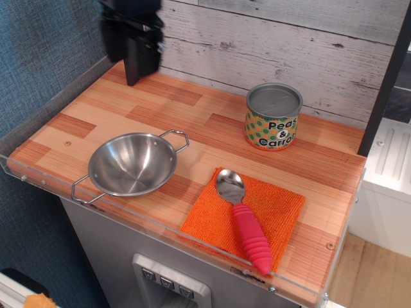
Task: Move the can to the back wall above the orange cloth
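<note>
The can (273, 117), its green label dotted orange and reading "Peas & Carrots", stands upright on the wooden counter (128, 102) close against the back wall (270, 45) of whitewashed planks, free of any grip. The orange cloth (270, 200) lies flat at about six o'clock from the can, near the counter's front edge, apart from the tin with a strip of bare wood between them. A pink-handled spoon (244, 221) rests on the cloth, its steel bowl end pointing toward eleven o'clock and its handle running toward five o'clock, the tip reaching the cloth's front edge. At roughly eight o'clock from the can sits a steel bowl (131, 163) with two handles, upright and well apart from both tin and cloth. The gripper (133, 35) appears as a dark, motion-blurred shape far off at about ten o'clock from the can, in the back left corner beside the blue textured side wall (45, 58), in front of a dark upright post; whether its jaws are apart or together cannot be told through the blur. A clear plastic rim (38, 183) lines the counter's front and right edges.
</note>
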Action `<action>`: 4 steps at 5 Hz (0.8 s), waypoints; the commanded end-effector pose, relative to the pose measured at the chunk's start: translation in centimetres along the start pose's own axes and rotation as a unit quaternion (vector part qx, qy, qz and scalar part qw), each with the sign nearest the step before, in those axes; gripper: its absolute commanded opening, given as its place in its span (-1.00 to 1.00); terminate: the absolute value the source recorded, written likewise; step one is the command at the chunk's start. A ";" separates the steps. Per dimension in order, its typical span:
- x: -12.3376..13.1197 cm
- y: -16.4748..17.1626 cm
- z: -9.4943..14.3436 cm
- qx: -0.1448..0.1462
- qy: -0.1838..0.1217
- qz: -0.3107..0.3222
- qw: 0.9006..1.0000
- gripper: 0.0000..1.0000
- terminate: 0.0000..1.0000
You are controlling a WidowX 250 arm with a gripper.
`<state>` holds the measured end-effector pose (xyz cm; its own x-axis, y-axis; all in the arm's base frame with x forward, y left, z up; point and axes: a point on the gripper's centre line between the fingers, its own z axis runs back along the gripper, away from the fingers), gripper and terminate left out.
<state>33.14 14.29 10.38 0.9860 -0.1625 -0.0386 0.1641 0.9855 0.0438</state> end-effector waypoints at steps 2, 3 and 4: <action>-2.7 2.0 5.8 0.066 -0.071 0.136 0.986 1.00 -1.00; -2.7 2.0 5.8 0.066 -0.071 0.136 0.986 1.00 -1.00; -2.7 2.0 5.8 0.066 -0.071 0.136 0.986 1.00 1.00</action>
